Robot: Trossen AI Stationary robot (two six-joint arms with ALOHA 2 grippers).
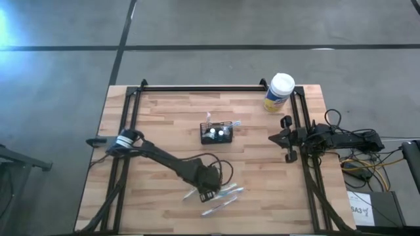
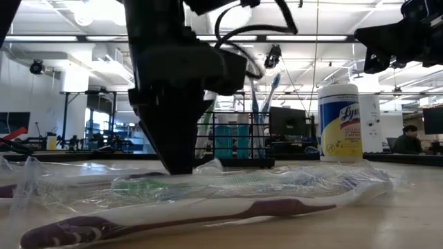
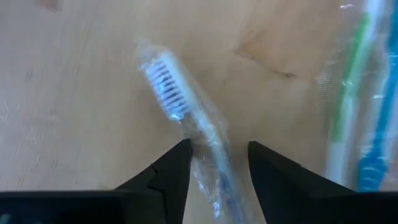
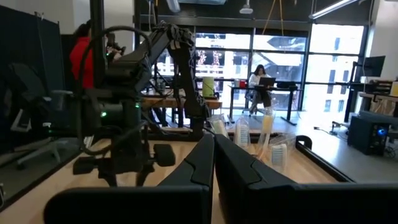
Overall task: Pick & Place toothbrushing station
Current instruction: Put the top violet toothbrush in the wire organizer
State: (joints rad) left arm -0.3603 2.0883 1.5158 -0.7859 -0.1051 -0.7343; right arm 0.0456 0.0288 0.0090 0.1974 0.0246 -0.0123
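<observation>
your left claw (image 3: 217, 165) straddles a wrapped toothbrush (image 3: 180, 118) at the surface's (image 1: 164, 111) six o'clock, released, fingers apart to clench it; right claw (image 1: 287, 139) waits clenched at three.

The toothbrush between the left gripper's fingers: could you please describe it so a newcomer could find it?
On the wooden table, look near the front edge, where the left gripper points down. The wrapped toothbrush between its open fingers has white bristles; the neighbouring wrapped brushes are green and blue.

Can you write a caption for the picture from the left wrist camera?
The left gripper, fingers open, straddles a plastic-wrapped toothbrush lying on the wooden table.
</observation>
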